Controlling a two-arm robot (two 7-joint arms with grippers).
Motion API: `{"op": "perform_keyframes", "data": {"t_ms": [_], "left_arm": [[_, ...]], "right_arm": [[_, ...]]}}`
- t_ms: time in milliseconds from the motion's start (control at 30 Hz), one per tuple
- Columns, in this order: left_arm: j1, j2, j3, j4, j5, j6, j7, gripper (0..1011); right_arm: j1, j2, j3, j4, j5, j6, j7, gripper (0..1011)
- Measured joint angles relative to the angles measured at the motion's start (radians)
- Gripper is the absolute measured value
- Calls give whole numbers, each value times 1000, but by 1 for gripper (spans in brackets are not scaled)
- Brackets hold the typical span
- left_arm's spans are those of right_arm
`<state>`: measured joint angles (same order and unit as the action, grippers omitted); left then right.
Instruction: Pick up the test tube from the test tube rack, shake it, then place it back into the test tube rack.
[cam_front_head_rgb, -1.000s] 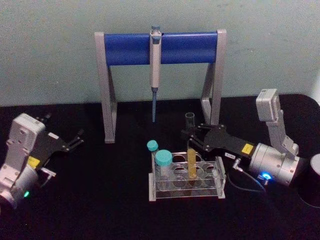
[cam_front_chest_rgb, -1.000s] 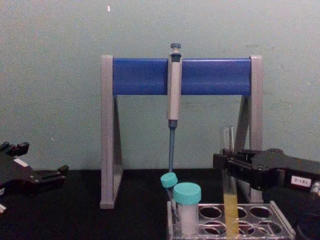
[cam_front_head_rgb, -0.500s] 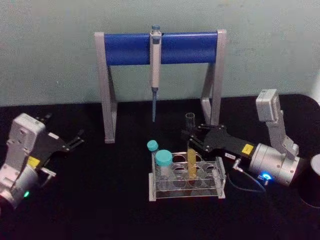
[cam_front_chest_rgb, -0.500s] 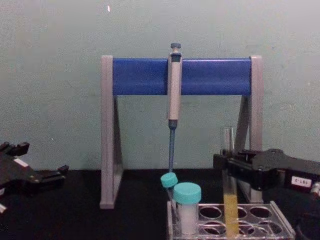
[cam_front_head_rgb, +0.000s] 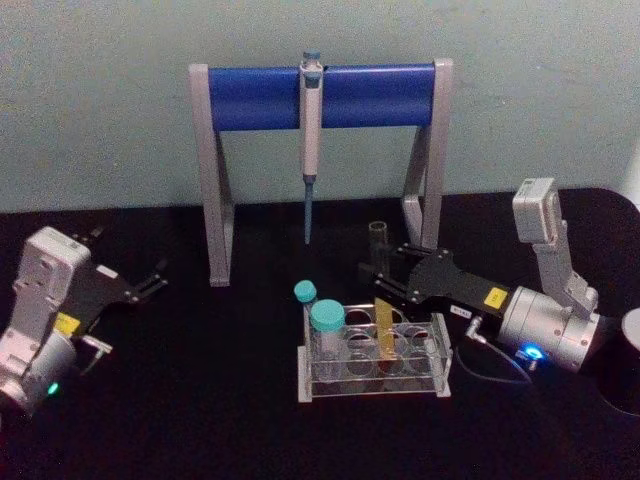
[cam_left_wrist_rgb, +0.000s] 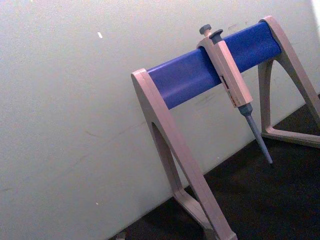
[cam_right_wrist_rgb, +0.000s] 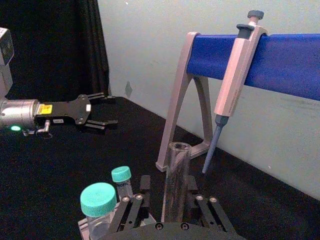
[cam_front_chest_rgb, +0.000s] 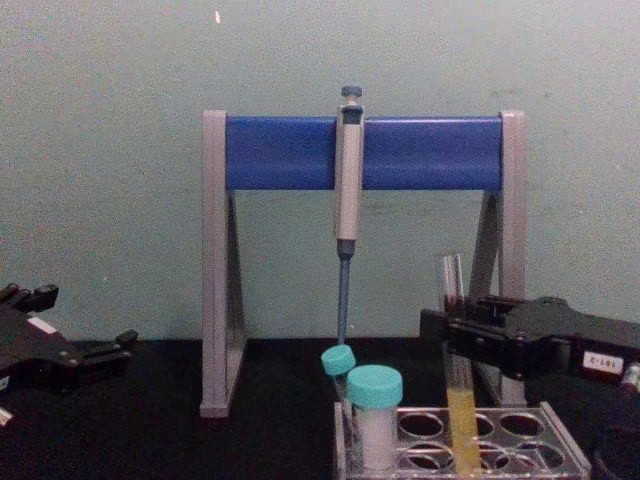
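Clear plastic, the rack (cam_front_head_rgb: 370, 390) sits near on the black table (cam_front_head_rgb: 200, 410), with two teal-capped vials (cam_front_head_rgb: 327, 330) at its left end. The tube (cam_front_head_rgb: 385, 335), yellow liquid in its lower part, stands in one of the middle holes, leaning slightly. The right gripper (cam_front_head_rgb: 381, 282) reaches in from the right, its jaws opening around the bare glass above the liquid, while well off to the left the left gripper (cam_front_head_rgb: 155, 278) has its jaws apart and holds nothing. Farther back, by the wall, a pipette (cam_front_head_rgb: 310, 130) hangs from the blue-barred grey stand (cam_front_head_rgb: 215, 200).
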<state>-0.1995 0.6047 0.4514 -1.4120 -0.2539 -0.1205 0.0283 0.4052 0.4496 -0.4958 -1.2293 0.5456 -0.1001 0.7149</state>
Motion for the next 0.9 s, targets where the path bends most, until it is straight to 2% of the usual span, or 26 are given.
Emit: {"op": "perform_keyframes", "data": {"t_ms": [200, 233, 333, 433, 633, 900], "left_arm": [[0, 0, 0, 0, 0, 0, 0, 1001], [0, 0, 0, 0, 0, 0, 0, 1001], [0, 0, 0, 0, 0, 0, 0, 1001], [0, 0, 0, 0, 0, 0, 0, 1001], [0, 0, 0, 0, 0, 0, 0, 1001], [0, 0, 0, 0, 0, 0, 0, 1001]], "right_arm": [[0, 0, 0, 0, 0, 0, 0, 596], [0, 0, 0, 0, 0, 0, 0, 596], [0, 0, 0, 0, 0, 0, 0, 736], [0, 0, 0, 0, 0, 0, 0, 791], [0, 0, 0, 0, 0, 0, 0, 996], [0, 0, 0, 0, 0, 0, 0, 1000]]}}
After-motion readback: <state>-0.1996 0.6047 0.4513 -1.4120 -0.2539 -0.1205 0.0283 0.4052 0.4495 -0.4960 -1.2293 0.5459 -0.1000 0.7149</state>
